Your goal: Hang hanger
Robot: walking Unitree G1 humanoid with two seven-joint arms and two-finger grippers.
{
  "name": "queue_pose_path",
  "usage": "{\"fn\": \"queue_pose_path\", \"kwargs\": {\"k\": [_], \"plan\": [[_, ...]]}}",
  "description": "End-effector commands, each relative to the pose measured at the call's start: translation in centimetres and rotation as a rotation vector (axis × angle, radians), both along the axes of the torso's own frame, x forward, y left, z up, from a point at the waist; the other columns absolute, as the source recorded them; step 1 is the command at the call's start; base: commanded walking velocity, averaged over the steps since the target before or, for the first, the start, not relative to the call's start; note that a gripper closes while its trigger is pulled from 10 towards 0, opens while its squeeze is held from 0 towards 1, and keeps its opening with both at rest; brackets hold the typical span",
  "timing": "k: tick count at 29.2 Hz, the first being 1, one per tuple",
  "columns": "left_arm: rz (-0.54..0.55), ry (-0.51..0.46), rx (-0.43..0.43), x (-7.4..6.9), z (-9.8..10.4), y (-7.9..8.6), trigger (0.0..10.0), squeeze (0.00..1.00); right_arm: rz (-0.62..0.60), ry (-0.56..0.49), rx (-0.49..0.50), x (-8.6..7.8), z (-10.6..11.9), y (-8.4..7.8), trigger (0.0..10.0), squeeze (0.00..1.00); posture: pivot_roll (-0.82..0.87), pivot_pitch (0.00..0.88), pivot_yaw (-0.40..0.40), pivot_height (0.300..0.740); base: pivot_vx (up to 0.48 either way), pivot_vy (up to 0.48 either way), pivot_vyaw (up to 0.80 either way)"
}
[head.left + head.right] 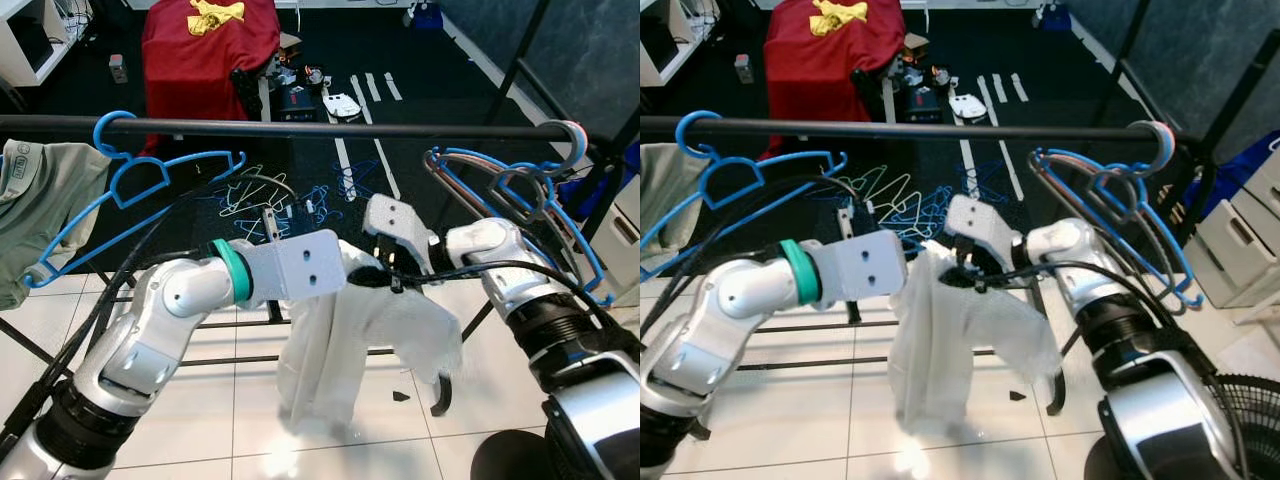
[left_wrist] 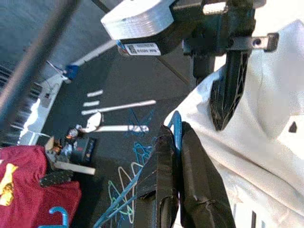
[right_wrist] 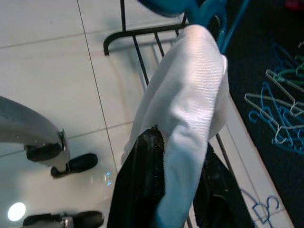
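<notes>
We see our left pincer (image 2: 173,156) clamped on a thin blue hanger (image 2: 175,124) inside the white cloth garment (image 1: 345,345); our right pincer (image 3: 156,156) grips that cloth below the black rail (image 1: 300,127).

— Hidden under the white cloth (image 1: 340,340): part of the blue hanger (image 2: 175,128), a good length showing past the left fingers (image 2: 161,185).
— And the right fingers (image 3: 142,190)?
— Cloth between them, one tip in sight.
— Grey shirt (image 1: 35,200)?
— Cut off at the frame's edge.
— Clutter (image 1: 310,95) on the dark floor?
— Tangled hangers, among other things.
— Left fingers in the head views?
— Buried behind the wrist plate.
</notes>
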State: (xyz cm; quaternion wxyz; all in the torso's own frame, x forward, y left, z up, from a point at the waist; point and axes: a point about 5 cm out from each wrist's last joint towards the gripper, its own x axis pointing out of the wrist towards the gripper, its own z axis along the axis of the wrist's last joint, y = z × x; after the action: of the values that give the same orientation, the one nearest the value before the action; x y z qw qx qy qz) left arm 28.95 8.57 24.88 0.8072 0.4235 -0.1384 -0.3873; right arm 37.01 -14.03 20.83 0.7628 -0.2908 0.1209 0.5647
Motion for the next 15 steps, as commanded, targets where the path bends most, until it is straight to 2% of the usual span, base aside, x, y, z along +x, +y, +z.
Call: {"fn": "queue_pose_path", "kwargs": {"k": [1, 3, 7, 9, 11, 15], "plan": [[-0.045, -0.003, -0.008, -0.54, 0.1, -0.57, 0.0, 0.0, 0.056, -0.014, 0.058, -0.23, -0.01, 0.86, 0.0, 0.0, -0.02, 0.083, 0.06, 0.74, 0.0, 0.0, 0.0], [-0.041, 0.0, 0.0, -0.4, 0.08, -0.38, 0.0, 0.0, 0.085, -0.078, 0.055, -0.34, 0.13, 1.3, 0.0, 0.0, -0.03, 0.082, 0.062, 0.74, 0.0, 0.0, 0.0], [-0.04, 0.0, 0.002, -0.33, 0.08, -0.31, 0.0, 0.0, 0.092, -0.103, 0.053, -0.32, 0.2, 1.4, 0.0, 0.0, -0.03, 0.081, 0.062, 0.74, 0.0, 0.0, 0.0], [-0.037, 0.004, -0.005, -0.24, 0.17, -0.2, 0.0, 0.0, 0.087, -0.16, 0.043, -0.21, 0.4, 1.33, 0.0, 0.0, -0.02, 0.074, 0.065, 0.74, 0.0, 0.0, 0.0], [-0.037, 0.004, -0.005, -0.24, 0.17, -0.2, 0.0, 0.0, 0.087, -0.16, 0.043, -0.21, 0.4, 1.33, 0.0, 0.0, -0.02, 0.074, 0.065, 0.74, 0.0, 0.0, 0.0], [-0.03, 0.008, -0.014, -0.14, 0.26, 0.06, 0.0, 0.0, 0.07, -0.232, 0.056, -0.14, 0.73, 1.22, 0.0, 0.0, -0.03, 0.07, 0.07, 0.74, 0.0, 0.0, 0.0]]}}
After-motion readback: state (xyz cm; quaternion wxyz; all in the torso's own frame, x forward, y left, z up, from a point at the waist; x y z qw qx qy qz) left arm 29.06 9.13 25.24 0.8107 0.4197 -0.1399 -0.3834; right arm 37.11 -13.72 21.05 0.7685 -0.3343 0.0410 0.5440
